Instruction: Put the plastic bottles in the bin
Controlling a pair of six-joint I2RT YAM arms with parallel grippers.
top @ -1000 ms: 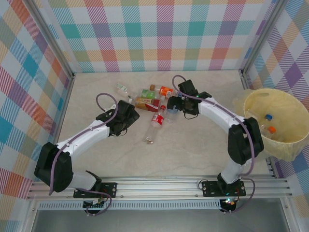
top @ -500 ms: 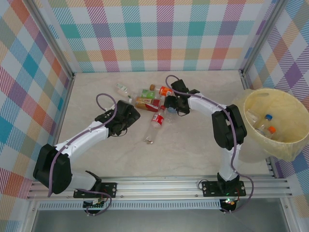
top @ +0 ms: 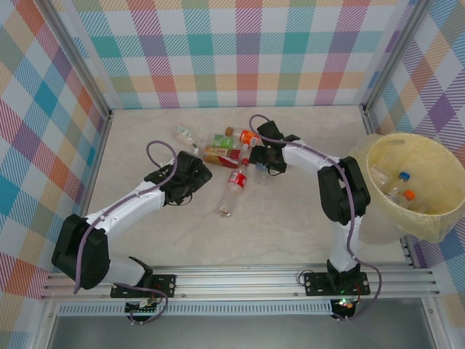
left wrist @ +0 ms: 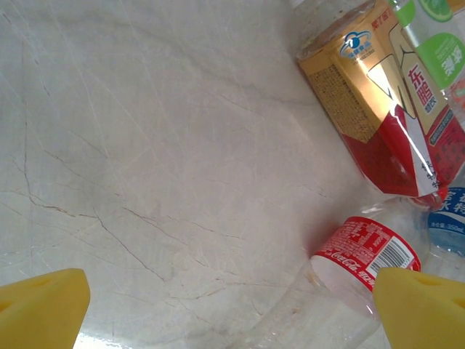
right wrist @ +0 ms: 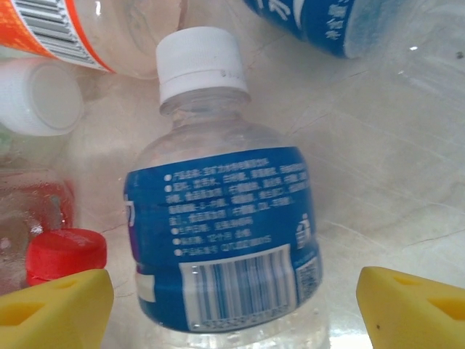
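Observation:
Several plastic bottles lie in a pile at mid-table, among them a red-labelled cola bottle (top: 234,185) and a gold-and-red one (top: 218,154). My right gripper (top: 263,161) is down at the pile's right end. In the right wrist view it (right wrist: 232,305) is open and straddles a blue-labelled bottle (right wrist: 225,218) with a white cap, a narrow gap showing on each side. My left gripper (top: 196,173) hovers left of the pile. It (left wrist: 232,305) is wide open over bare table, with the cola bottle (left wrist: 367,251) by its right finger. The bin (top: 415,136) stands at the right and holds at least three bottles (top: 403,177).
A red cap (right wrist: 67,254), a white cap (right wrist: 40,94) and an orange-labelled bottle (right wrist: 65,36) crowd the left of the blue bottle. Another blue-labelled bottle (right wrist: 312,25) lies beyond it. Checked walls enclose the table on three sides. The metal rail (top: 240,280) runs along the near edge.
The right arm swung left toward the pile and its jaws narrowed around the blue-labelled bottle. The left arm has stayed still.

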